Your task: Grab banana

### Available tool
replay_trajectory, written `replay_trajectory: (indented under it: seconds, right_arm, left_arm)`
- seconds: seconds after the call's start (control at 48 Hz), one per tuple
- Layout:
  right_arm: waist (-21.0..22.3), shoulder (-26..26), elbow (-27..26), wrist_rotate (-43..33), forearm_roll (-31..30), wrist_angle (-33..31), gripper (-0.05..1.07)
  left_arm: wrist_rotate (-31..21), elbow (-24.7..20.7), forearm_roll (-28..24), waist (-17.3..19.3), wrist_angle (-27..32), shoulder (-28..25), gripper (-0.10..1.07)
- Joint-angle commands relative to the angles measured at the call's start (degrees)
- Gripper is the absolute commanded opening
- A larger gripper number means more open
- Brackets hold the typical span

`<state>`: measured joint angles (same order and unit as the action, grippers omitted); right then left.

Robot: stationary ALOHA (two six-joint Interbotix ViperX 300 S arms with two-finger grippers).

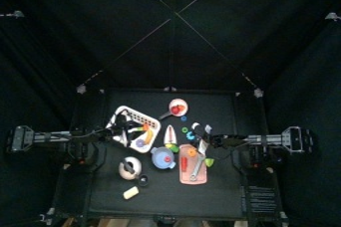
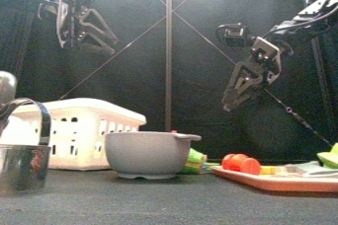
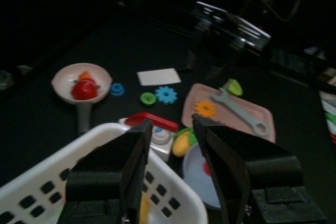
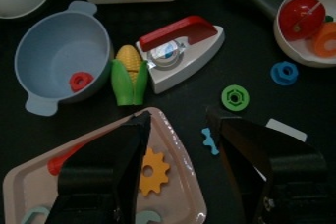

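A small yellow block lies near the table's front left corner; only the top view shows it. My left gripper hangs open and high above the white basket, holding nothing. In the front view the left gripper is well above the table. My right gripper is also open and empty, over the pink tray. It hangs in the air at the right. The left gripper is high above the banana in the basket; the right one is far from it.
A grey bowl, a metal cup and the basket stand at the front. A toy corn cob, a red and white toy, gear pieces and a bowl with a tomato lie around.
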<state>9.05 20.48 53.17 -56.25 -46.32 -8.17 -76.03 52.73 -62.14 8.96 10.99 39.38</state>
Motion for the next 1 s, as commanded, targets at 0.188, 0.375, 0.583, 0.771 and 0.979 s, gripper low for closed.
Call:
replay_trajectory:
  seconds: [0.188, 0.375, 0.583, 0.771, 0.979]
  right_arm:
    - [0.26, 0.53, -0.53, -0.09, -0.26, 0.35, 0.84]
    - [0.26, 0.53, -0.44, -0.18, -0.18, 0.35, 0.84]
    - [0.18, 0.44, -0.18, -0.18, -0.09, 0.35, 0.84]
    - [0.26, 0.26, -0.18, -0.26, -0.18, 0.35, 0.84]
    - [0.35, -0.44, -0.44, -0.35, -0.09, 0.35, 0.84]
  left_arm:
    - [0.62, -4.39, 4.22, -0.44, 13.54, -1.49, 0.79]
    - [3.6, -4.92, 8.09, -0.44, 20.65, -4.57, 0.79]
    - [8.09, -6.68, 16.08, -0.44, 26.02, -8.7, 0.78]
    - [11.43, -5.27, 19.25, 0.09, 25.93, -10.9, 0.79]
    - [12.3, -2.9, 19.25, 0.18, 23.91, -14.24, 0.79]
